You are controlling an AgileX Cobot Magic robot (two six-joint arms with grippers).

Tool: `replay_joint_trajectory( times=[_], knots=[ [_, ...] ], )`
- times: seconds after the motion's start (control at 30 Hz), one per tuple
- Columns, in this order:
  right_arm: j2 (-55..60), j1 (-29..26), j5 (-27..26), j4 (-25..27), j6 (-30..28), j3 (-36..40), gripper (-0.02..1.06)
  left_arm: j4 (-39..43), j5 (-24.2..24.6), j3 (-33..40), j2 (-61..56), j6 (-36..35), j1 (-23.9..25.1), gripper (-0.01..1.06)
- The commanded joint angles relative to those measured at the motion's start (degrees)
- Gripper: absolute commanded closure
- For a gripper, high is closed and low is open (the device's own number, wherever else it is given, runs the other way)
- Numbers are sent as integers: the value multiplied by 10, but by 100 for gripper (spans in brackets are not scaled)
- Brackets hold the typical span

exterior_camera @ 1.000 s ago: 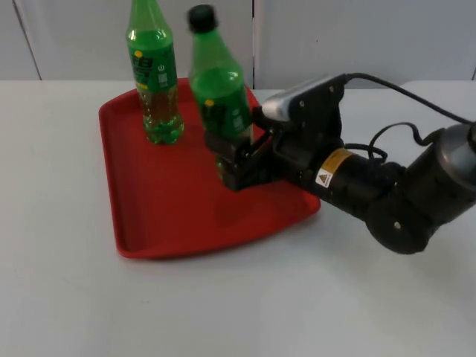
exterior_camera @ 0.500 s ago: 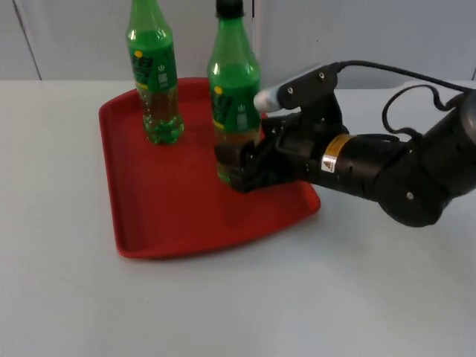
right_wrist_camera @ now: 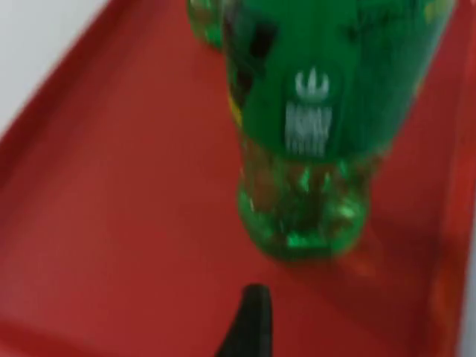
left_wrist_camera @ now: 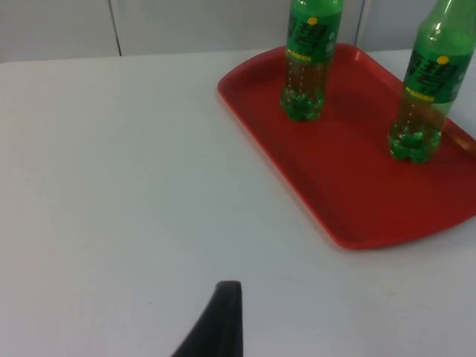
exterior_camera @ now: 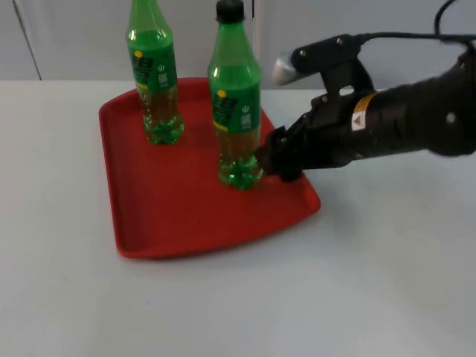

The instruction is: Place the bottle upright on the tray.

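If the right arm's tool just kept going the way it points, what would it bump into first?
Most likely the lower body of the nearer green plastic bottle, standing upright on the red plastic tray. The right tool points straight at it from close by.

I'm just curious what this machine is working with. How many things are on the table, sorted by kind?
Green bottles: 2, one at the tray's back and one near the right gripper, both upright.
Red tray: 1.
Total: 3.
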Motion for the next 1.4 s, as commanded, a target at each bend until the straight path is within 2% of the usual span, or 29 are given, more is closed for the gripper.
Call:
replay_joint_trajectory(
  times=[0.0,0.13,0.17,0.3,0.33,0.47,0.5,0.53,0.63,0.67,0.8,0.83,1.0,1.13,1.37],
  knots=[
    [-28,3,65,0,-1,3,31,1,-1,2,-2,1,-3,13],
    [-92,3,207,0,-1,3,31,1,-1,2,-2,1,-3,13],
    [-92,3,207,0,-1,3,31,1,-1,2,-2,1,-3,13],
    [-147,3,305,0,-1,3,31,1,-1,2,-2,1,-3,13],
    [-147,3,305,0,-1,3,31,1,-1,2,-2,1,-3,13],
    [-200,3,392,8,-4,3,31,1,-1,2,-2,1,-3,13],
    [-200,3,392,8,-4,3,31,1,-1,2,-2,1,-3,13],
    [-213,3,413,24,-22,3,31,1,-1,2,-2,1,-3,13],
    [-255,3,468,115,-118,3,31,1,-1,2,-2,1,-3,13],
    [-255,3,468,115,-118,3,31,1,-1,2,-2,1,-3,13],
    [-298,3,502,208,-203,3,31,1,-1,2,-2,1,-3,13],
    [-298,3,502,208,-203,3,31,1,-1,2,-2,1,-3,13],
    [-350,3,518,277,-261,3,31,1,-1,2,-2,1,-3,13],
    [-390,3,519,303,-282,6,31,1,-1,2,-2,1,-3,13],
    [-451,3,520,303,-283,6,31,1,-1,2,-2,1,-3,13]
  ],
)
